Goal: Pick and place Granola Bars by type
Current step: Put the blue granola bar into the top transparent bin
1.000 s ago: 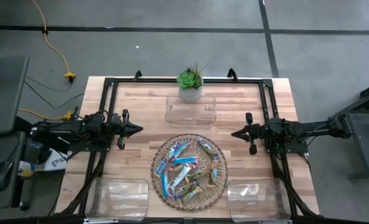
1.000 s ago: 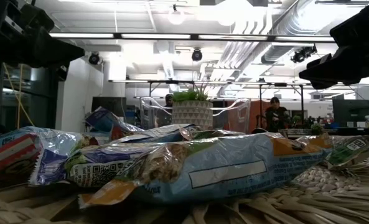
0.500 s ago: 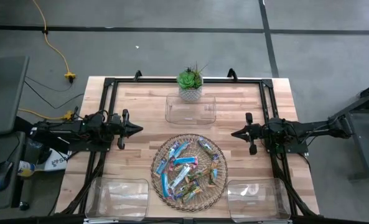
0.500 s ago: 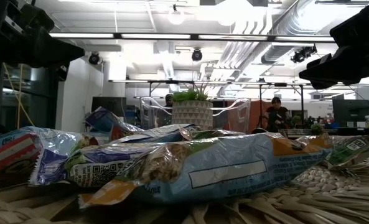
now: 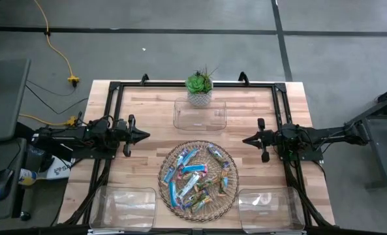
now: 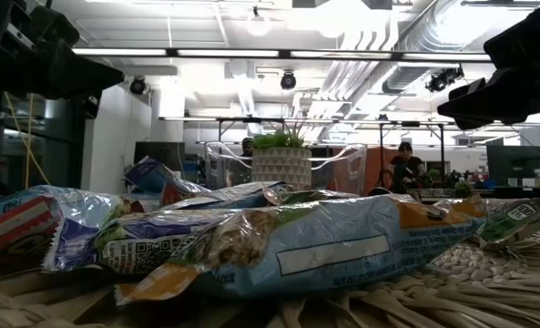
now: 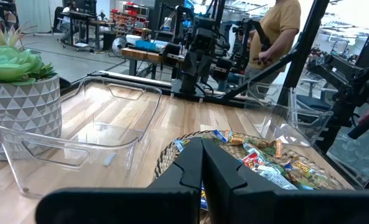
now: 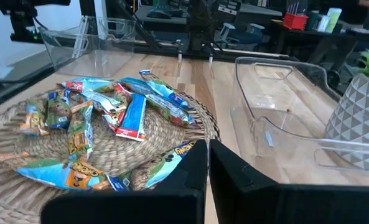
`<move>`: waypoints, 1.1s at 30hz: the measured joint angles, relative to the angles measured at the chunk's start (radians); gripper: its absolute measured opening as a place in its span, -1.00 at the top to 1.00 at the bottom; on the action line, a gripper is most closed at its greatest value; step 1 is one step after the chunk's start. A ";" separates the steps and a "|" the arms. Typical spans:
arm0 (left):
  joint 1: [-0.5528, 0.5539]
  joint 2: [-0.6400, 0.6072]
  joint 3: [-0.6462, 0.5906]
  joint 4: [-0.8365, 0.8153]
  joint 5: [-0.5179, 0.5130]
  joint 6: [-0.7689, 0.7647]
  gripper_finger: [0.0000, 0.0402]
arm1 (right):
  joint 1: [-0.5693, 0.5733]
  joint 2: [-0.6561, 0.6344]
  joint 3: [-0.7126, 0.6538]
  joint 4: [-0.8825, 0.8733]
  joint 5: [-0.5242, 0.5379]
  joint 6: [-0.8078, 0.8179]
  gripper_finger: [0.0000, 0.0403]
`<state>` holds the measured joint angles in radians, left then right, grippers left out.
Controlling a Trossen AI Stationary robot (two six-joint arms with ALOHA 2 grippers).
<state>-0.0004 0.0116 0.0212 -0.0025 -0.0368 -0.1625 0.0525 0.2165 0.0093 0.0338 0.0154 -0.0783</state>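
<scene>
Several granola bars [image 5: 196, 177] in blue, tan-green and silvery wrappers lie piled on a round wicker tray [image 5: 227, 193] at the table's near middle. They also show in the right wrist view [image 8: 119, 115], the left wrist view [image 7: 259, 155] and close up in the low view [image 6: 297, 246]. My left gripper [image 5: 147, 136] hovers shut at the table's left side, pointing toward the middle, above and left of the tray. My right gripper [image 5: 244, 139] hovers shut at the right side, pointing toward the middle. Both hold nothing; their fingers [image 7: 201, 168] [image 8: 208, 165] are closed together.
A clear plastic bin [image 5: 200, 113] stands behind the tray, in front of a potted plant [image 5: 199, 88]. Two more clear bins stand at the near left [image 5: 123, 207] and near right [image 5: 271, 209]. A person [image 7: 274, 37] stands beyond the table's right side.
</scene>
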 joint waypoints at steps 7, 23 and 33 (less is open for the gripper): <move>0.000 0.000 0.000 0.000 0.000 0.000 1.00 | 0.000 0.000 0.000 0.000 0.000 -0.005 1.00; 0.000 0.000 0.000 0.000 0.000 0.000 1.00 | 0.000 0.000 0.000 0.062 -0.004 0.224 1.00; 0.000 0.000 0.000 0.000 0.000 0.000 1.00 | 0.000 0.000 0.013 0.147 -0.049 0.260 1.00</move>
<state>-0.0006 0.0113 0.0212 -0.0028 -0.0368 -0.1624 0.0525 0.2168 0.0227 0.1803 -0.0332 0.1813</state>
